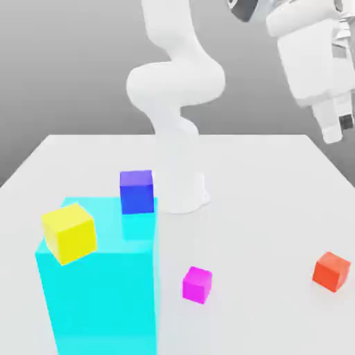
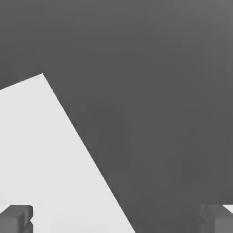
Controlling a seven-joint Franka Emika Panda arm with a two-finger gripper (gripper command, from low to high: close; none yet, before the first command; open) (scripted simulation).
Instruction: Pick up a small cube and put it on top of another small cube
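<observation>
None of the task's steps are done yet, as far as you can judge from here. The small orange-red cube (image 1: 331, 270) sits flat on the white table (image 1: 263, 201), untouched, and nothing rests on top of the magenta cube (image 1: 197, 284), which looks about its size and is the likely base for the stack.

Take the magenta cube as your landmark. The orange-red cube lies well apart from it, toward the exterior view's right and at about the same depth on the table. The gripper (image 1: 338, 128) hangs high in the air, well above the table on the same side as the orange-red cube and farther back than it. On the magenta cube's other side, just beside it, stands a tall cyan block (image 1: 97, 291); a yellow cube (image 1: 68, 232) and a blue cube (image 1: 136, 191) sit on that block's top.

In the hand view your two fingers (image 2: 16, 217) stand at opposite edges of the frame, spread wide, with only bare table and grey background between them; they hold nothing.

What's left for you is everything: descend over the orange-red cube, close on it, lift, carry it across to the magenta cube, set it squarely on top and release.

No brand, label or writing can be read on the cubes, the block, the table or the arm.
</observation>
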